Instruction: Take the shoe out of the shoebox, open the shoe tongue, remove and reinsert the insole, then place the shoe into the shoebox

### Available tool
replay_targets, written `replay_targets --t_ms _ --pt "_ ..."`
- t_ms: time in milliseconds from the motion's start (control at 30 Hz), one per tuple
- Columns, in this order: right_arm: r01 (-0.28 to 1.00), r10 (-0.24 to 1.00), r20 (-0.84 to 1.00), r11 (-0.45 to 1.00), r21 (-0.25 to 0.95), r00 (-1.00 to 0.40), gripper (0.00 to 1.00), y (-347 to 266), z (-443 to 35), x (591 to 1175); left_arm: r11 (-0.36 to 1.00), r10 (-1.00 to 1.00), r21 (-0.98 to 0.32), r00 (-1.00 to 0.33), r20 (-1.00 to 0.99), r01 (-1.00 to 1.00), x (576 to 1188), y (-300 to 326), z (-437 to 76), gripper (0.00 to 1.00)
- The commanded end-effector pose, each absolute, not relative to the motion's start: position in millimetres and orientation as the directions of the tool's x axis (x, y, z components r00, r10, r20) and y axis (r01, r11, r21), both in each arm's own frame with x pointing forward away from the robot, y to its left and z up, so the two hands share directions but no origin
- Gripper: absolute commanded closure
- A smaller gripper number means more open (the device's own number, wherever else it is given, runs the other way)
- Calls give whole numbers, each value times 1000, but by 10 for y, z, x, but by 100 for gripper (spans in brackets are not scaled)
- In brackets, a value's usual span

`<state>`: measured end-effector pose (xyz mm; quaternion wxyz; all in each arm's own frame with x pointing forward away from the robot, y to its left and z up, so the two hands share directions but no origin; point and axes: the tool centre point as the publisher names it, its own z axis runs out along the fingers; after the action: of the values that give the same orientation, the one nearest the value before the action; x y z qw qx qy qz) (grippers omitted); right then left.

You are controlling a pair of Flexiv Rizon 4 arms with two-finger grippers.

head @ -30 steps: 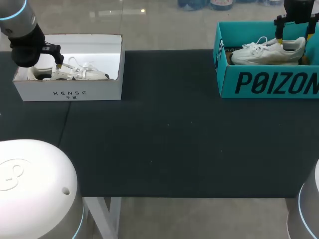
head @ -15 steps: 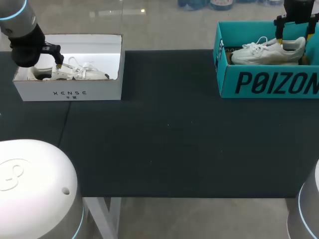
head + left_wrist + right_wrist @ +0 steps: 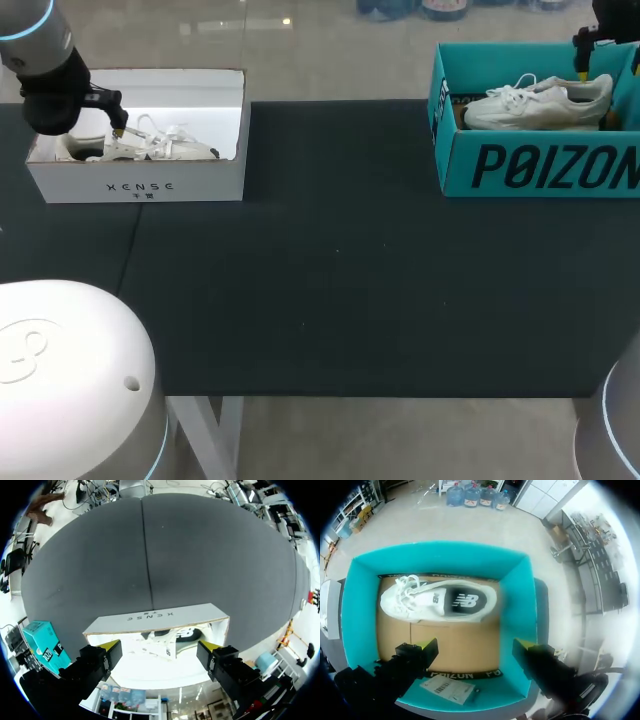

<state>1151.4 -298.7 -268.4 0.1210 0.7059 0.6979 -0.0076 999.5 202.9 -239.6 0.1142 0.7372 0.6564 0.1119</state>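
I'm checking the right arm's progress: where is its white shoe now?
In the head view the white shoe sits inside the teal shoebox at the far right of the table, with the open right hand above its heel end.

Dark lettering on the teal shoebox (image 3: 540, 165) — small print on white shoebox (image 3: 140, 187).

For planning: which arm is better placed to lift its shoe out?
Neither, really: left end effector hangs above the white box; right end effector hangs above the teal box.

dark grey table (image 3: 340, 290), white paper slip (image 3: 447, 689)
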Motion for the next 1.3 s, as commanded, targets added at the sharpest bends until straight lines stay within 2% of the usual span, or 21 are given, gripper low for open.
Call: replay_targets --t_ms 33,667,1300 --pt "990 986 -167 3 142 21 0 -3074 -2898 11729 -113 993 316 113 18 942 9986 2026 -2392 0" --pt "987 984 -176 27 159 1 0 -3297 -3170 12129 -113 993 316 113 18 942 9986 2026 -2392 0" --pt "991 988 -155 34 127 -14 0 -3306 -3329 12209 -113 993 316 113 18 942 9986 2026 -2392 0"
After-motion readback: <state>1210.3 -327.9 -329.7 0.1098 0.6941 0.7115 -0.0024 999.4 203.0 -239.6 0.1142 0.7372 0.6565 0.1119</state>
